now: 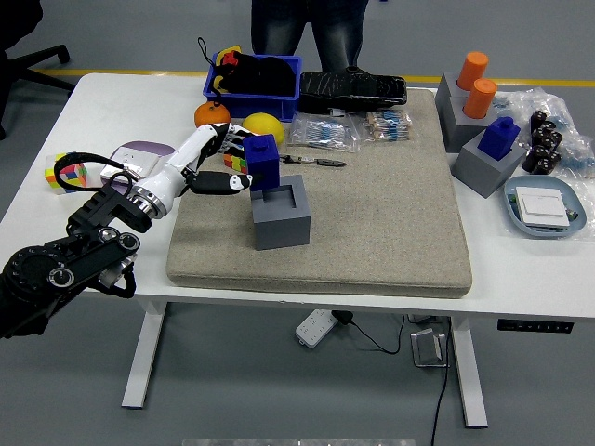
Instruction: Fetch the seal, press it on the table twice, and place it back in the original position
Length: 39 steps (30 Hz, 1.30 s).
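The left hand (226,165) is gripping the blue seal (262,161) in its fingers just above the open grey holder (281,214) on the mat of the bench, so the task is seeming nearly finished, with only the putting back left.

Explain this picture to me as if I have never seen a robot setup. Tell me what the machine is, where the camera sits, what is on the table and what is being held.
This is a humanoid robot seen from a camera high on its own side, looking down over a white table. Its black left arm ends in a five-fingered left hand, which grips a dark blue block-shaped seal just above an open grey square holder on a beige mat. Nearby lie a colourful puzzle cube, an orange, a lemon and a blue bin. A person's legs show at the far side. The right arm is out of view.
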Available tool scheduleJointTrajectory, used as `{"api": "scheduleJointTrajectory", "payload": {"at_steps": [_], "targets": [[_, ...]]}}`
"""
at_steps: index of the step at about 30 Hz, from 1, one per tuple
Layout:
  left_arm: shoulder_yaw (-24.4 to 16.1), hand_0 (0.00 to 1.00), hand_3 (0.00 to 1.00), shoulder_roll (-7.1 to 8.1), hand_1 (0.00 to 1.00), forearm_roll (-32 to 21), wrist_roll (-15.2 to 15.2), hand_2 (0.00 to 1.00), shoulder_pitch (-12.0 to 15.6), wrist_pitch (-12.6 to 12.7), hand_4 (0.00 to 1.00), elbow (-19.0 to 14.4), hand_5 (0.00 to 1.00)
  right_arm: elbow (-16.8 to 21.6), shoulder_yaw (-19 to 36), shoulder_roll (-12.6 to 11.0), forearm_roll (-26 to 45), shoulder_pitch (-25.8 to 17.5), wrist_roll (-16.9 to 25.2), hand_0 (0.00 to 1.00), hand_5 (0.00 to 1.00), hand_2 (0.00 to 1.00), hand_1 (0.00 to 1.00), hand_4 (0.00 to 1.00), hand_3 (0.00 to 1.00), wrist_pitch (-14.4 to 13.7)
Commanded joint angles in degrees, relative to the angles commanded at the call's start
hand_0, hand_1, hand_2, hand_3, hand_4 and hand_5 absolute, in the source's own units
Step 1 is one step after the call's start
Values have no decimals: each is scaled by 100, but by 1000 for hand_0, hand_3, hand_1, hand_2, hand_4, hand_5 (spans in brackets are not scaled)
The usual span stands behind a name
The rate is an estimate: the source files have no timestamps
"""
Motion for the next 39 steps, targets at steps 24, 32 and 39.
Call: {"api": "scheduleJointTrajectory", "payload": {"at_steps": [24, 32, 39], "targets": [[565, 668, 605, -270, 535, -353, -34, 494, -219, 25, 703, 287, 2, 5, -79, -23, 22, 12, 2, 864, 567, 738, 780, 798, 744, 0], [642, 668, 606, -292, 537, -395, -57, 499, -235, 53, 714, 342, 2, 5, -70, -13, 21, 18, 6, 865, 568, 738, 780, 798, 743, -2], [708, 669, 606, -321, 537, -424, -65, 498, -269, 68, 714, 385, 2, 2, -50, -19, 14, 17, 1, 864, 568, 738, 780, 798, 743, 0]]}}
